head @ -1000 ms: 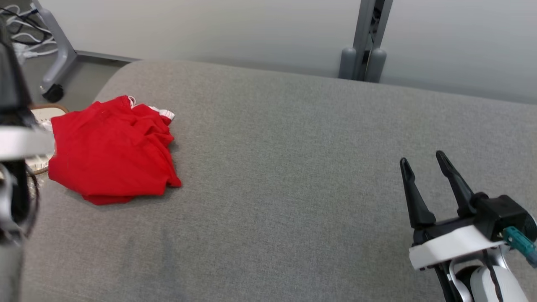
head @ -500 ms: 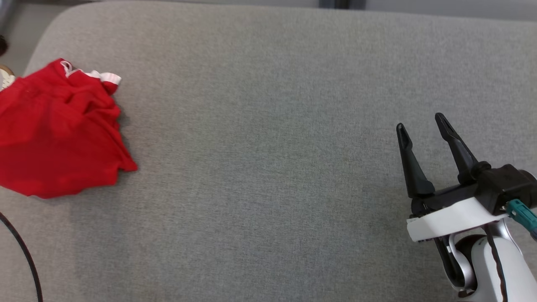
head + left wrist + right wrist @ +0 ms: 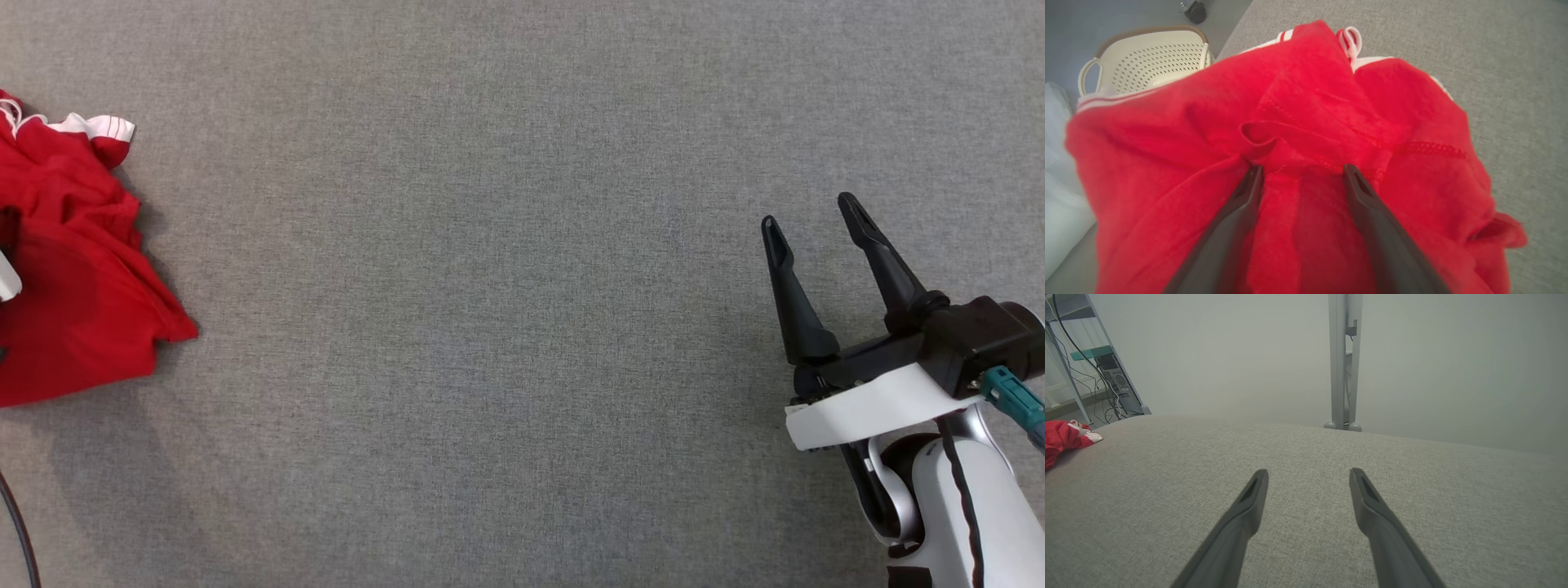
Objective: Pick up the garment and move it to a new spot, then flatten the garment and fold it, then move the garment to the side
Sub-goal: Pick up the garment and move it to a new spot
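Barely begun, by the look of it: the red garment point(image 3: 73, 278) lies crumpled at the left edge of the gray surface point(image 3: 490, 327). The left gripper point(image 3: 1303, 169) hangs spread wide right over it, gripping nothing (a basket point(image 3: 1147, 61) sits beyond). The right gripper point(image 3: 807, 210), equally wide and empty, hovers well apart. Lifting, flattening and folding all remain.

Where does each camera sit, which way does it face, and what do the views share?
Head view: on the head, facing down at the grey surface; right end effector open, lower right.
Left wrist view: close over the red garment; left end effector open at its folds, cream basket beyond.
Right wrist view: low over the surface, facing the wall; own fingers apart.
Shared: all three show the red garment.
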You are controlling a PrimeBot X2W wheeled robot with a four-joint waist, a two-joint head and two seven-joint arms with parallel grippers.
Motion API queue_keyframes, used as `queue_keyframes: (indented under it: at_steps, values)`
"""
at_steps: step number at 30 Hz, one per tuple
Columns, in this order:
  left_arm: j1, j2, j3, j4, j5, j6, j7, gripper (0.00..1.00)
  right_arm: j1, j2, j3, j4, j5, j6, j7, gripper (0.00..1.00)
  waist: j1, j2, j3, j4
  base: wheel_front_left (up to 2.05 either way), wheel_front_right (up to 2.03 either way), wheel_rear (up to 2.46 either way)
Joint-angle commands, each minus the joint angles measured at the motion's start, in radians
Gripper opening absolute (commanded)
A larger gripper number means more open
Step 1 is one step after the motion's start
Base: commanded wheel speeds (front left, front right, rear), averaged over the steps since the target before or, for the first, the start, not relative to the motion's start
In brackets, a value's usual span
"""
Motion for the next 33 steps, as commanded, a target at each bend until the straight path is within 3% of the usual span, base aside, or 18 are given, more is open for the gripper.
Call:
queue_keyframes:
  at_steps: [1, 3, 5, 7, 16, 21, 27, 33]
  values:
    - [-0.025, 0.001, 0.000, 0.020, -0.008, -0.005, 0.009, 1.00, -0.013, -0.008, -0.003, 0.003, 0.004, 0.002, -0.006, 1.00, 0.0000, 0.0000, 0.004, -0.001, 0.00, 0.00, 0.00]
    - [-0.024, -0.006, -0.008, 0.051, -0.008, -0.013, 0.031, 0.58, -0.015, -0.009, -0.003, 0.003, 0.004, 0.002, -0.004, 1.00, 0.0000, 0.0000, 0.005, -0.001, 0.00, 0.00, 0.00]
    - [-0.036, -0.007, -0.007, 0.065, -0.013, -0.013, 0.026, 0.00, -0.014, -0.009, -0.003, 0.004, 0.005, 0.002, -0.002, 1.00, 0.0000, 0.0000, 0.006, -0.001, 0.00, 0.00, 0.00]
    - [-0.053, -0.002, 0.000, 0.056, -0.011, -0.002, -0.027, 0.00, -0.017, -0.011, -0.006, 0.004, 0.005, 0.002, -0.002, 1.00, 0.0000, 0.0000, 0.004, 0.001, 0.00, 0.00, 0.00]
    - [-0.097, -0.025, 0.043, -0.055, 0.001, 0.032, -0.447, 0.00, 0.012, -0.003, -0.030, 0.016, 0.011, 0.002, -0.023, 1.00, 0.0000, 0.0000, -0.082, 0.018, 0.00, 0.00, 0.00]
    - [-0.065, -0.043, 0.039, -0.123, 0.020, 0.038, -0.604, 0.00, 0.039, 0.008, -0.042, 0.034, 0.018, 0.002, -0.031, 1.00, 0.0000, 0.0000, -0.161, 0.018, 0.00, 0.00, 0.00]
    - [0.102, -0.089, 0.037, -0.376, 0.038, 0.064, -0.672, 0.00, 0.090, 0.023, -0.063, 0.046, 0.032, 0.002, -0.047, 1.00, 0.0000, 0.0000, -0.265, 0.005, 0.00, 0.00, 0.00]
    - [0.376, -0.132, 0.008, -0.738, 0.070, 0.148, -0.643, 0.00, 0.121, 0.028, -0.050, 0.055, 0.043, 0.002, -0.048, 1.00, 0.0000, 0.0000, -0.317, -0.036, 0.00, 0.00, 0.00]
